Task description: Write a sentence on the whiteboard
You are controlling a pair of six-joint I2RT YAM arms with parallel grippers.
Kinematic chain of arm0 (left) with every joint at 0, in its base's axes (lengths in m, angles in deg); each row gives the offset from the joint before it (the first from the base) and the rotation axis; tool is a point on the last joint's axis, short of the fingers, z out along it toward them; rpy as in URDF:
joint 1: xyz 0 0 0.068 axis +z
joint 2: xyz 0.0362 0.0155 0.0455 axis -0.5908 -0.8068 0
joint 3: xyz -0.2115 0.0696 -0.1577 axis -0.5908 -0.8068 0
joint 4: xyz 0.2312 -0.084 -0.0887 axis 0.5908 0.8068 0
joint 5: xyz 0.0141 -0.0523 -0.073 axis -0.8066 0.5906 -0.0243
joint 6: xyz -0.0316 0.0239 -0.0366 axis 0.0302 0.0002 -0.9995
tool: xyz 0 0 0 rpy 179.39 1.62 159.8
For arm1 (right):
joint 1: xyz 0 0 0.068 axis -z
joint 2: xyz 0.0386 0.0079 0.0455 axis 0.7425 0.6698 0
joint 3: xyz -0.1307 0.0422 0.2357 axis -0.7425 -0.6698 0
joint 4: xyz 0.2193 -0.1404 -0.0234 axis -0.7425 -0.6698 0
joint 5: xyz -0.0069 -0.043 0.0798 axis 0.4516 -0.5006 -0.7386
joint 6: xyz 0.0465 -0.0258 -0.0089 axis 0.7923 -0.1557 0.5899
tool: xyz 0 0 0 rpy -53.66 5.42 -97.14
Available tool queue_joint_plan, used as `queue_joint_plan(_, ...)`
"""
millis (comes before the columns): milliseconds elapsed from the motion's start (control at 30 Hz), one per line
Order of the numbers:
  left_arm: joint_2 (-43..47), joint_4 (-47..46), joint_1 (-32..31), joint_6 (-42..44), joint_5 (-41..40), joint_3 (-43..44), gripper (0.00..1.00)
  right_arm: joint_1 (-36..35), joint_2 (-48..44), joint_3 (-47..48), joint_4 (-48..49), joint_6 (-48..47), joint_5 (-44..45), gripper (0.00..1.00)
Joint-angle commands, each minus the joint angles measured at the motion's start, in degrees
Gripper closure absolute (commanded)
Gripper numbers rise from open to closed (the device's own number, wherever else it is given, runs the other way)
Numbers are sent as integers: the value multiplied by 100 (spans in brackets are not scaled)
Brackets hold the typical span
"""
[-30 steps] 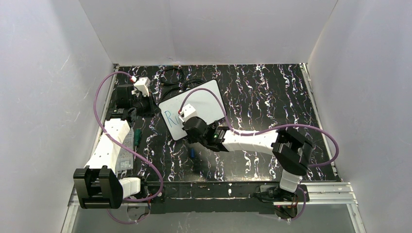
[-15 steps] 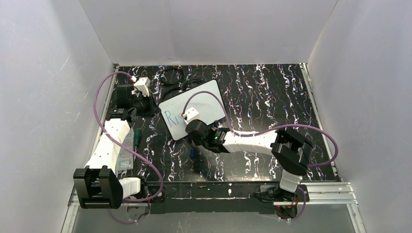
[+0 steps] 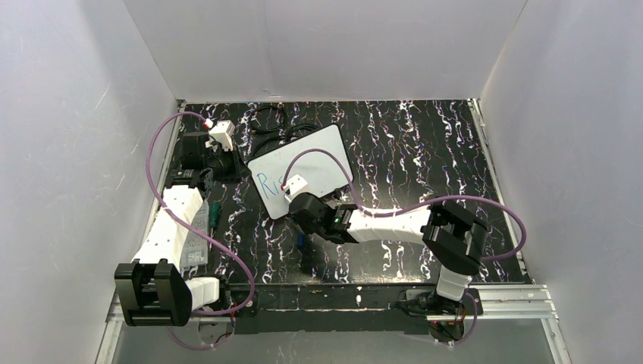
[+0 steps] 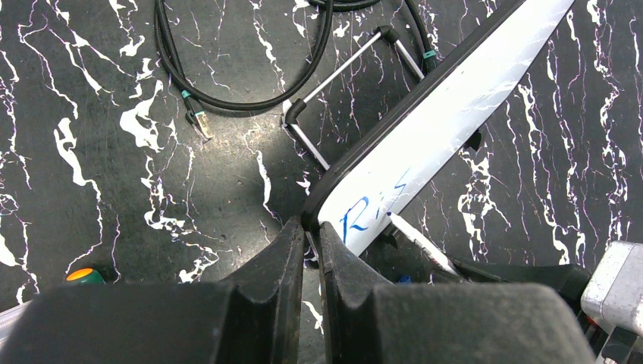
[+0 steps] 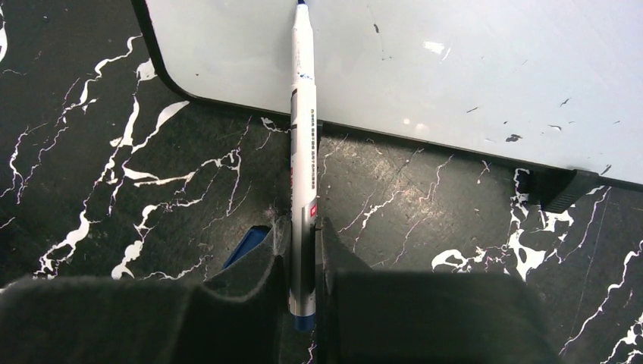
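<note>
Whiteboard (image 3: 322, 155) corner sits pinched in the left claw (image 4: 309, 241); the right claw (image 5: 303, 227) grips a marker (image 5: 303, 114) crossing its near edge.

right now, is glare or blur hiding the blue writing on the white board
Left wrist: streaky glare along the small white rounded whiteboard, blue marker lettering legible. Right wrist: small bright spots on it, no writing in frame. Top external: lettering tiny.

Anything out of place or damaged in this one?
Minor only. The whiteboard sits askew on the table, with dark specks on its surface. A blue cap lies loose beside the right claw, which grips the marker.
</note>
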Motion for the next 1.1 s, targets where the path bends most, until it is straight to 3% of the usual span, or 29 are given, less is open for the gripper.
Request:
queue_joint_plan(0,180,-23,18,85,22,-43,100,-37,-259,-31,171,50,185,99)
queue_joint_plan(233,163,-23,13,88,18,-42,100,-18,-691,-49,261,-149,648,99)
queue_joint_plan(1067,188,-23,18,96,16,-51,100,272,12,316,200,-285,506,99)
